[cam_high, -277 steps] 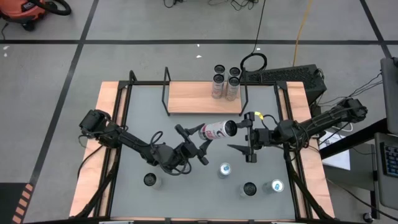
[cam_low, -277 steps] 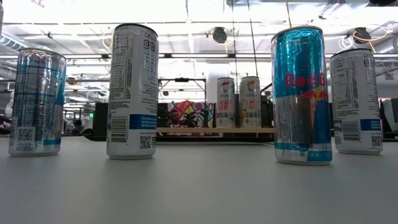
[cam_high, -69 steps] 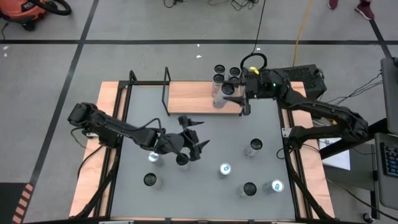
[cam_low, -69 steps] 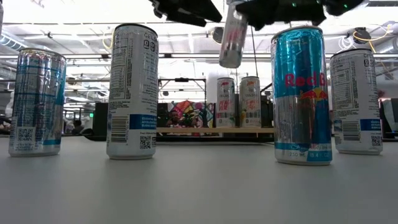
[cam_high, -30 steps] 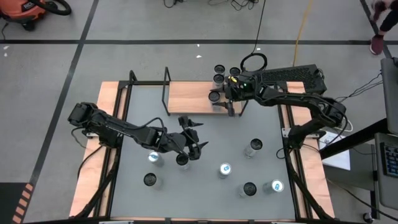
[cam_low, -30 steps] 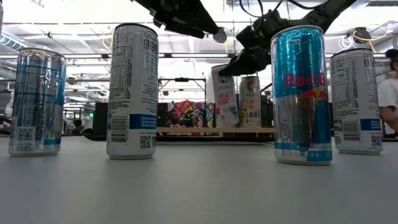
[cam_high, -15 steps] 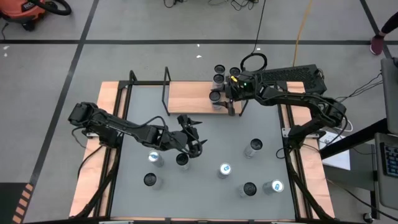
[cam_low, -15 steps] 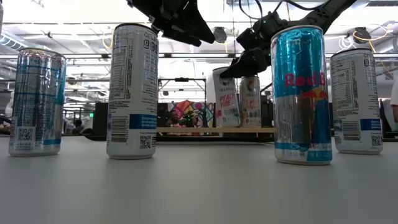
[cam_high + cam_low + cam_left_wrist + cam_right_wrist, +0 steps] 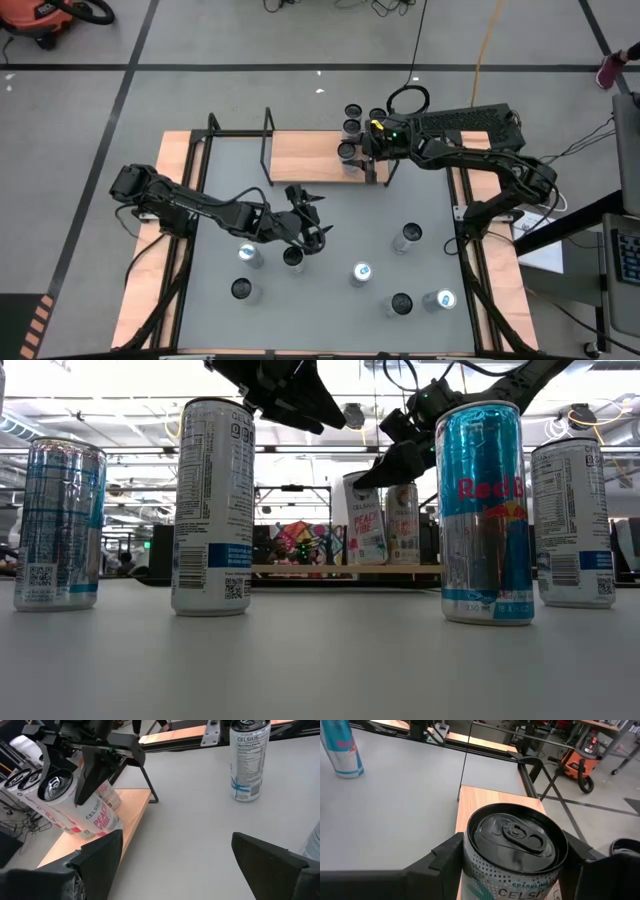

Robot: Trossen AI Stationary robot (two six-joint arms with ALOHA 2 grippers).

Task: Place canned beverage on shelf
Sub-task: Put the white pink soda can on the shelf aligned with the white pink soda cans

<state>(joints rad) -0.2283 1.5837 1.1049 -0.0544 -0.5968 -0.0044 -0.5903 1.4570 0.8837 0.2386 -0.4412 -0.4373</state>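
Gripping the pink-and-white can, right claw is clamped around its upper body at the right end of the shelf. Can is tilted, base low over the light-wood board, just beside the upright cans already standing there; can't tell if the base touches the board. Left claw hangs over mid-table with fingers spread apart, holding nothing, facing the right side of the table. Seven more cans stand upright on the grey top nearer the front edge.
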